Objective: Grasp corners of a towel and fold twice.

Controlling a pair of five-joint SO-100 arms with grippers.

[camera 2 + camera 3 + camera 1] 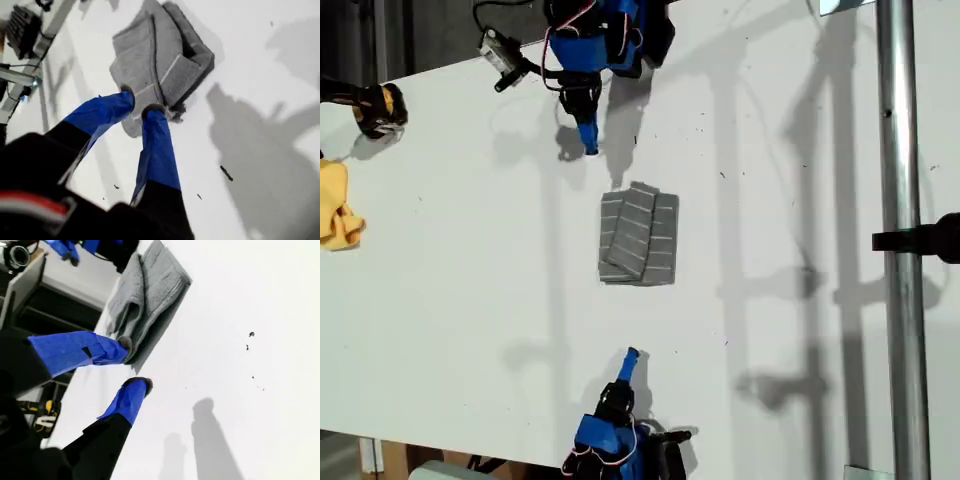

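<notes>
Folded dark grey white-striped towel (638, 240) sits mid-counter (450, 300), my first pincer (138, 101) and second pincer (134, 364) both parted and empty, so folding looks finished; retreat next.

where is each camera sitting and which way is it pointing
exterior view: overhead, looking down on the table; towel mid-frame, one arm at its top edge, one at its bottom.
first wrist view: rides my first end effector, facing the towel; blue fingers show.
second wrist view: rides my second end effector, facing the towel, the other arm beyond.
shared: all three see the towel.
</notes>
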